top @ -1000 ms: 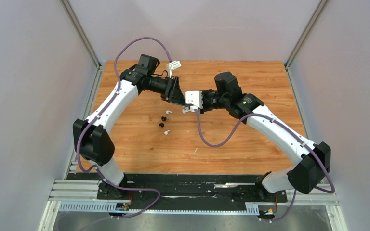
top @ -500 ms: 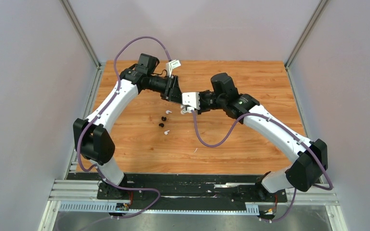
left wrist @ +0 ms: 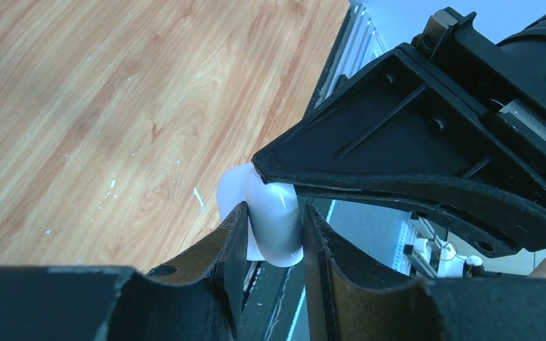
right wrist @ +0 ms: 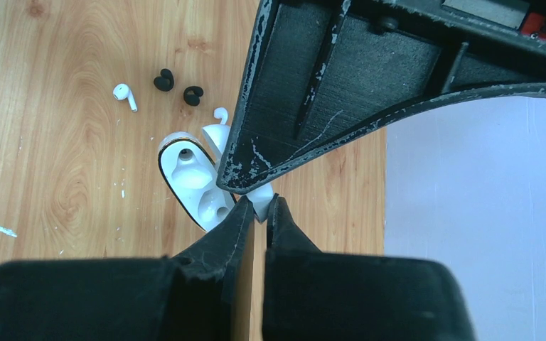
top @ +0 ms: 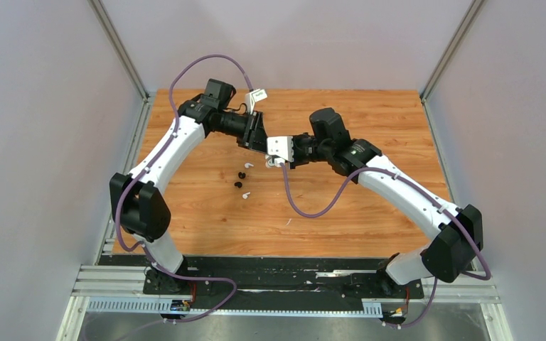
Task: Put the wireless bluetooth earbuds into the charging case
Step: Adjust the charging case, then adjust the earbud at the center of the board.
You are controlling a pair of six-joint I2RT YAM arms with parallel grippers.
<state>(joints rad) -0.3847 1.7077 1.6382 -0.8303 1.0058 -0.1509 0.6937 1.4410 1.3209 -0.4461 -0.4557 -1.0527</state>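
The charging case sits gripped inside the left tool.

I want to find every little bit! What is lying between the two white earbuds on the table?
Two small black pieces lie between the earbuds. The right wrist view shows them best; the top view shows them too.

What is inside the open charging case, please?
In the right wrist view, the charging case shows two moulded wells, and both look empty. The left hand covers the rest of the case, so that part cannot be seen.
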